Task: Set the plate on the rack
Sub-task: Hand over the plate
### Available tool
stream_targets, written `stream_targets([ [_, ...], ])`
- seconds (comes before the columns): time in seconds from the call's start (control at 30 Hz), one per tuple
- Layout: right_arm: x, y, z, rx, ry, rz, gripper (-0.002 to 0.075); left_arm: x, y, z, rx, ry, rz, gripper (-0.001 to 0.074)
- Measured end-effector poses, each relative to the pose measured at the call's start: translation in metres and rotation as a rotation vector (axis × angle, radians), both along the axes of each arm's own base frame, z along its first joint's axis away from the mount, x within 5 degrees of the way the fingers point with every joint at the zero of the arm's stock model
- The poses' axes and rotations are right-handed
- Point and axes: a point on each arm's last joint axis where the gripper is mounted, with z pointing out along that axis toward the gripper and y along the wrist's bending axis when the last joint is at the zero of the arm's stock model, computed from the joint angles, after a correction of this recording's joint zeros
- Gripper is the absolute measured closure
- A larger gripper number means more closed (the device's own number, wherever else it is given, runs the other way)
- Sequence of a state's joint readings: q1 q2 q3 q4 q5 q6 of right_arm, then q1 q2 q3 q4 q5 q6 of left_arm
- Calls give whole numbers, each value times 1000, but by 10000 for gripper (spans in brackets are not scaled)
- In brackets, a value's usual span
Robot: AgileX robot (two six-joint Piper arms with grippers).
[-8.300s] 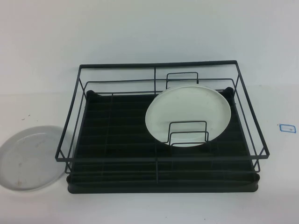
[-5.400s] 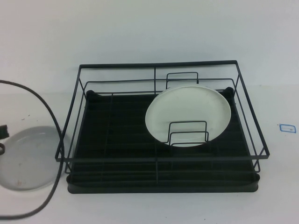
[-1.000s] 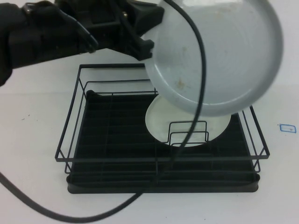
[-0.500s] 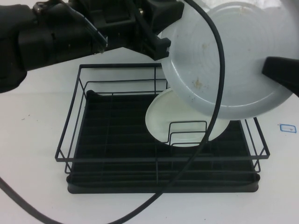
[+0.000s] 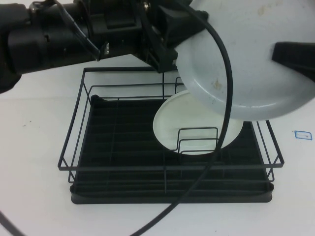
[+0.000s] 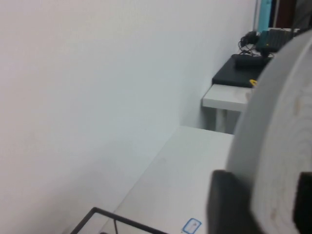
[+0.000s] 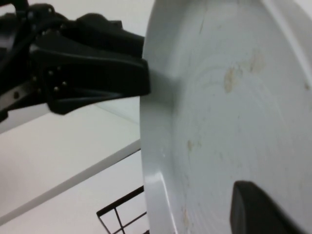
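Plate (image 5: pixel 246 64): raised from table to above rack (image 5: pixel 170 162)
Left gripper (image 5: pixel 170 44) is letting go of rim; right gripper (image 5: pixel 293 56) now holds far edge.

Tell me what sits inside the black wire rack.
A cream-white round plate leans among the wire loops of the black wire dish rack. The pale grey plate, held above by the right gripper with the left gripper opening at its edge, covers that plate's top.

no text, number or brand can be read; the small blue-edged label (image 5: pixel 302 134) looks blank.
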State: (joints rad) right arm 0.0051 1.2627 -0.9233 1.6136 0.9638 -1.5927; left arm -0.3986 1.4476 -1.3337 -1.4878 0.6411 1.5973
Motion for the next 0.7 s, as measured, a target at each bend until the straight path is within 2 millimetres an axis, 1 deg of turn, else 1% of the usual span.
stream_targets([
  [0.1,1,0,7,-30,-23,8,556,-5,1,4,4,-23,-22,334],
  [0.17,0,0,12,-44,-40,3,557,-10,2,8,5,-39,-32,275],
  [0.23,-1,0,15,-49,-54,-9,557,-17,4,15,8,-67,-27,253],
  [0.3,-1,-1,16,-75,-77,-37,557,-26,9,25,12,-111,-2,258],
  [0.43,8,-9,13,-158,-104,-164,557,-46,26,48,41,-233,99,313],
  [0.57,10,-11,12,-180,-107,-192,558,-69,41,67,93,-353,152,398],
  [0.63,10,-11,12,-185,-111,-189,558,-84,49,75,107,-386,170,479],
  [0.7,9,-10,13,-199,-120,-171,558,-99,58,82,136,-400,203,594],
])
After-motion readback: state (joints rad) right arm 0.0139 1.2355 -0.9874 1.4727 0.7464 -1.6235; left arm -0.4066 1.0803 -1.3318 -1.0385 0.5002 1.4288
